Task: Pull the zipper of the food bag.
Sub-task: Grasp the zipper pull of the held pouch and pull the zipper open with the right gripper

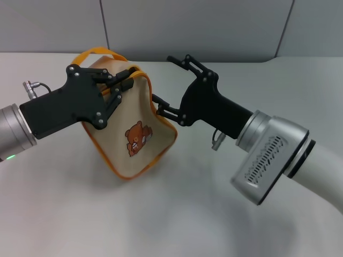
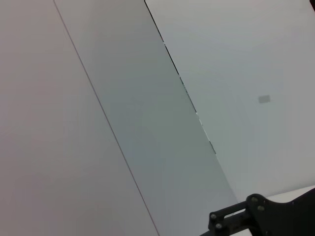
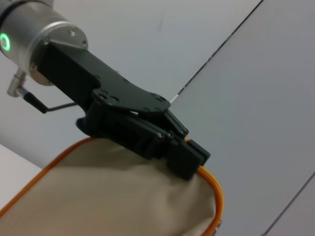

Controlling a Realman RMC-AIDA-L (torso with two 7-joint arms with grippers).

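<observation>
The food bag, beige with orange piping and a brown bear print, hangs tilted above the table. My left gripper is shut on its upper orange-trimmed edge, just below the orange loop handle. The right wrist view shows that gripper clamped on the bag from the other side. My right gripper is open at the bag's right edge, with its lower finger touching the piping and its upper finger above the bag. The zipper line runs along the top edge, and its pull tab is hidden.
The white table lies under the bag, with a grey wall behind it. The left wrist view shows only wall panels and a black part of the gripper.
</observation>
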